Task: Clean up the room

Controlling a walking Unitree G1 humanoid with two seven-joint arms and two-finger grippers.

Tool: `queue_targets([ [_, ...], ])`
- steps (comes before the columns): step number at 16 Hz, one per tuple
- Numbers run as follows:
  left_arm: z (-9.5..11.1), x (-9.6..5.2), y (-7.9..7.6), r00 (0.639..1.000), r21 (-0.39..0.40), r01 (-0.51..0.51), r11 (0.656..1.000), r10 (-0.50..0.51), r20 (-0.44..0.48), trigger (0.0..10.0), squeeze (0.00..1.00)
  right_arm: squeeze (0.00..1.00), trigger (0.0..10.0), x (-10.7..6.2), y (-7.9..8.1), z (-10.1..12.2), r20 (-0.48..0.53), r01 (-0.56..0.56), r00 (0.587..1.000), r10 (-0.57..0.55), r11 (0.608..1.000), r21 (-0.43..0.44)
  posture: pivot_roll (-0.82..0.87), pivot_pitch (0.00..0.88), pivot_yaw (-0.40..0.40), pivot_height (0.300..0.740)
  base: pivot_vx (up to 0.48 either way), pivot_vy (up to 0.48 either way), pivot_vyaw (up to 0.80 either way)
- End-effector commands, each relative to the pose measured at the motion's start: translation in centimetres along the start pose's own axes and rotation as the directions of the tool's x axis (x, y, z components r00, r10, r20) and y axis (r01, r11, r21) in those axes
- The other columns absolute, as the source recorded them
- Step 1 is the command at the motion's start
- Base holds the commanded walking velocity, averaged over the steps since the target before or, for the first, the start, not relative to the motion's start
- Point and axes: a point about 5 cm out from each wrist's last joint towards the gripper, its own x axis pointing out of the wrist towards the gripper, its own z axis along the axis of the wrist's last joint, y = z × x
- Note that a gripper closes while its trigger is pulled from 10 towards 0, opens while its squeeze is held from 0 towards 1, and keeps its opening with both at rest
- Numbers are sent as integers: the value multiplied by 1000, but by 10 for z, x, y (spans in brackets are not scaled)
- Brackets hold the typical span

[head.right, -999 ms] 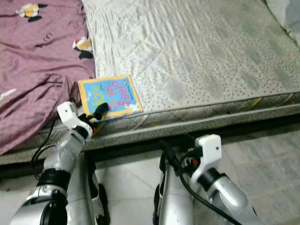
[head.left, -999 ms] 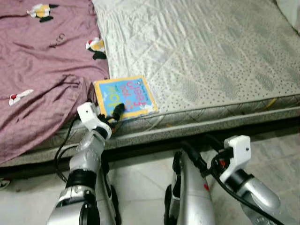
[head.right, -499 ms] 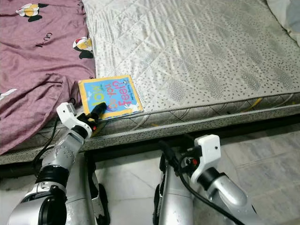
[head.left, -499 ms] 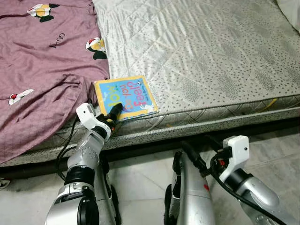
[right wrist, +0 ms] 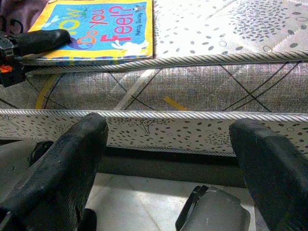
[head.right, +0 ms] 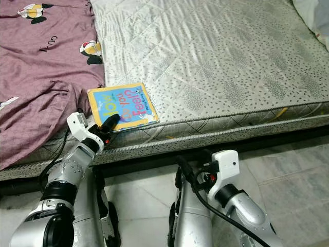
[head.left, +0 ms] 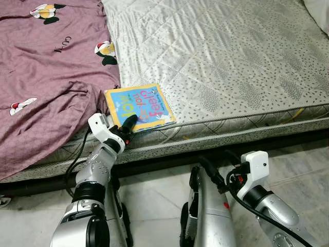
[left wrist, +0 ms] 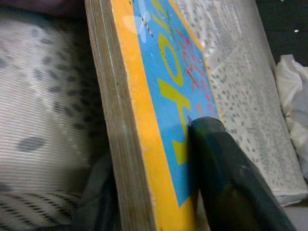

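One blue, yellow-bordered board book (head.left: pixel 139 107) remained on the quilted mattress (head.left: pixel 231 62), our left gripper (head.left: pixel 127 125) clamping its near edge, not yet lifted.

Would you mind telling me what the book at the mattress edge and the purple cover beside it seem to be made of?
The book looks like thick cardboard with a glossy printed cover: its side shows stacked, stiff board pages. The purple cover seems a thin woven fabric, probably cotton or a blend, since it creases and drapes softly. The left gripper holds the book.

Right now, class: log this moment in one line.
left gripper: shut on book | book: mattress edge | right gripper: open, idle
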Motion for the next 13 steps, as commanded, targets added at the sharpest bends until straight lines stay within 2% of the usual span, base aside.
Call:
queue_targets([
  [1,-15,-2,4,997,22,-24,999,26,-72,0,0,0,10000,-3,1,1,-1,10,1000,-10,1000,-9,-192,230,-44,535,0,0,0],
  [8,3,-2,5,999,113,-43,993,44,-4,0,0,0,10000,8,13,13,33,-2,999,3,1000,-24,-163,207,-33,535,0,0,0],
  [12,19,-8,1,996,233,-43,972,24,84,0,0,0,10000,20,15,19,66,8,998,-6,1000,-23,-126,166,-10,535,0,0,0],
  [13,24,-11,-4,994,285,-26,958,-6,108,0,0,0,10000,26,15,18,76,11,997,-9,1000,-20,-112,149,-3,535,0,0,0],
])
